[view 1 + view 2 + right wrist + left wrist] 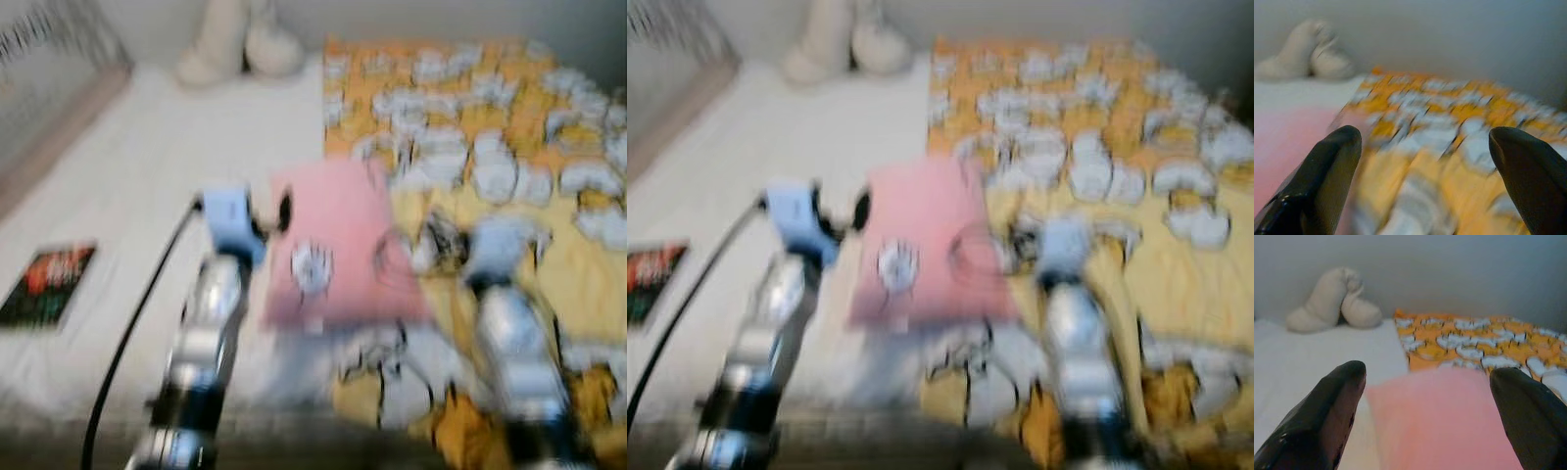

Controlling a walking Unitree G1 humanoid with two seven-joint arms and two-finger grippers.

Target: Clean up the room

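Pink pillow (338, 240) lies on the white bed (147, 186), its edge overlapping the yellow patterned blanket (509, 127). Left gripper (1425, 396) hovers over the pillow, fingers wide apart; right gripper (1425, 156), equally wide, over the blanket. Head views are blurred, yet add a book (47, 284) near the bed's left edge.

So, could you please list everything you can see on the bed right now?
Pillow: one, pink, middle of the bed, overlapping the blanket's edge.
Blanket: one, orange-yellow with white shapes, right half of the bed.
Sheet: one, white, left half of the bed.
Plush toy: one, cream, far end by the wall.
Book: one, dark with red, on the sheet at the left.
Cable: one, black, along the left arm.
Left gripper: open, over the pillow.
Right gripper: open, over the blanket.
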